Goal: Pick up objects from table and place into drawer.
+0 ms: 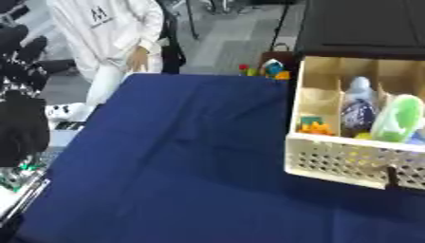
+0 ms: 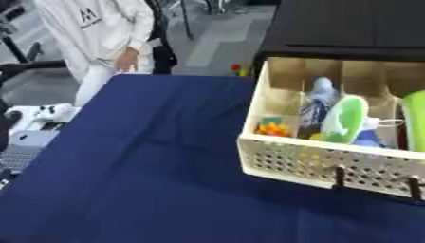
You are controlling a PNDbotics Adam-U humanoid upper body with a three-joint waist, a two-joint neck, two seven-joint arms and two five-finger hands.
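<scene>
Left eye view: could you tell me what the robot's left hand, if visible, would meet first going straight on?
The black shape at the left edge, beside the dark blue tablecloth, is the left hand; its direction cannot be told.

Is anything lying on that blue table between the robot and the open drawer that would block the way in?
Nothing visible does. The blue tablecloth in front of the drawer shows no loose things, and the drawer stands pulled out with its top open. It already holds a green object and a bottle. The robot's left hand is in view.
</scene>
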